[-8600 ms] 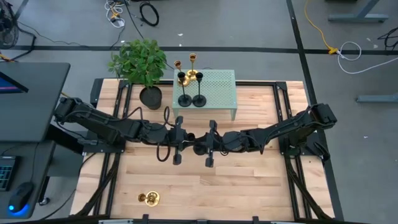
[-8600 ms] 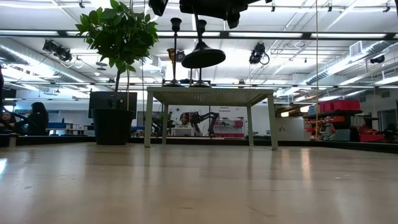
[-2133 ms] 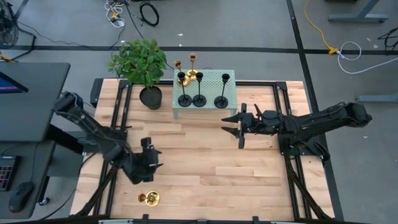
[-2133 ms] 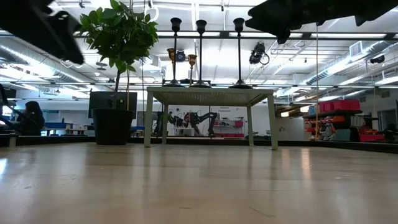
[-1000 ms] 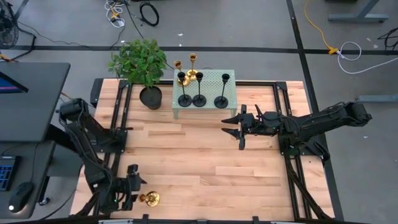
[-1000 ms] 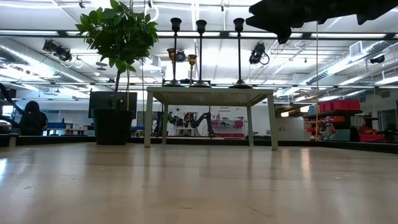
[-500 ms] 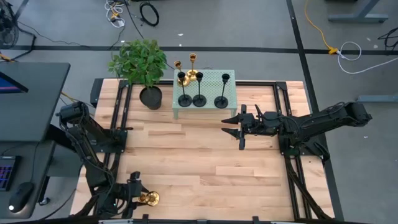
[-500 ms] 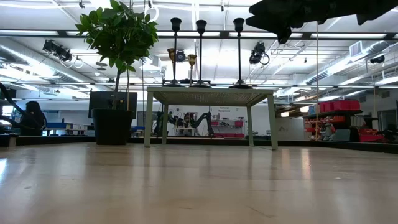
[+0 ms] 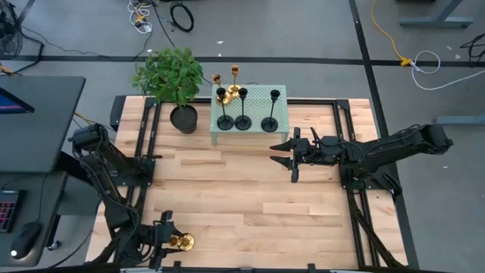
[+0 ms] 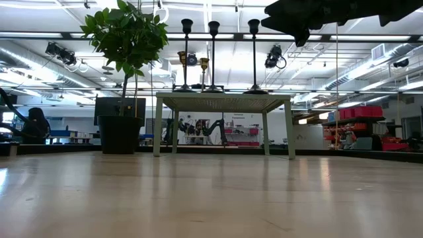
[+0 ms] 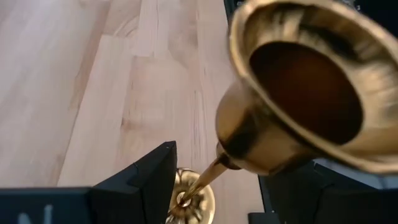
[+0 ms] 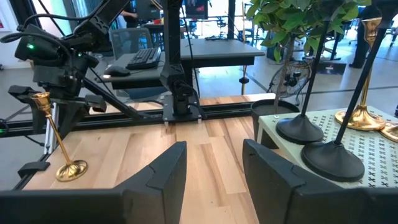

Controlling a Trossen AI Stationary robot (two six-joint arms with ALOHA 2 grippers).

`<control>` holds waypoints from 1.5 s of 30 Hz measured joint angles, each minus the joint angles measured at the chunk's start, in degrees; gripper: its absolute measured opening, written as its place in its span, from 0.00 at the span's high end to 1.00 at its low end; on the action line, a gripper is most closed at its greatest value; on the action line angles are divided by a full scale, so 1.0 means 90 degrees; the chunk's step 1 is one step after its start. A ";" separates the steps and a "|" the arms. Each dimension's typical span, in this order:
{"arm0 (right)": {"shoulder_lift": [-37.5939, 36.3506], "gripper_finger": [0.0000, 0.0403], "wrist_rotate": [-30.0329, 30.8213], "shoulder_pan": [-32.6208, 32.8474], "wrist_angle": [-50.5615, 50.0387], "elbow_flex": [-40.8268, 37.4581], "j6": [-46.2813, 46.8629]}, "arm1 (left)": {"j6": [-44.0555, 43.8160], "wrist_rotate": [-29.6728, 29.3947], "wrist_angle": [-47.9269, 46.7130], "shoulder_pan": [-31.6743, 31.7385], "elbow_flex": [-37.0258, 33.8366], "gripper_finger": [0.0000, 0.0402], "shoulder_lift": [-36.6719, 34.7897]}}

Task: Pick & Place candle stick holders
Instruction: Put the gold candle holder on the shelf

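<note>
A gold candle stick holder (image 9: 183,242) stands upright on its round base (image 12: 71,169) near the table's near left corner. My left gripper (image 9: 167,240) is open, with one finger on either side of the thin stem (image 11: 205,177), below the cup (image 11: 298,93); I see no touch. Three black holders (image 9: 242,121) and two gold ones (image 9: 241,92) stand on the small green mesh table (image 9: 279,106) at the far side. My right gripper (image 9: 292,153) hovers open and empty just in front of that table's right end.
A potted plant (image 9: 173,76) stands to the left of the green table. Bare wood lies between the two arms in the middle of the table. A desk with a keyboard (image 12: 144,57) stands beyond the table's left edge.
My left gripper has come down toward the near edge and slid left toward the gold holder, until its open fingers stand on either side of the stem. The holder has stayed in place. My right arm has drawn back to the right from the middle.
</note>
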 joint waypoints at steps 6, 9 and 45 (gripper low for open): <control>0.0000 0.61 0.0000 0.0000 0.0000 0.0000 -0.0002 | 0.0019 -0.0043 -0.0002 0.0000 0.0000 0.55 0.0000; 0.0000 0.61 -0.0002 0.0000 0.0000 0.0000 -0.0004 | 0.0019 -0.0060 -0.0006 0.0000 0.0000 0.63 0.0000; 0.0000 0.61 -0.0063 -0.0002 -0.0200 0.0002 -0.0091 | 0.2266 0.0353 0.0417 0.2080 0.0005 0.97 -0.0667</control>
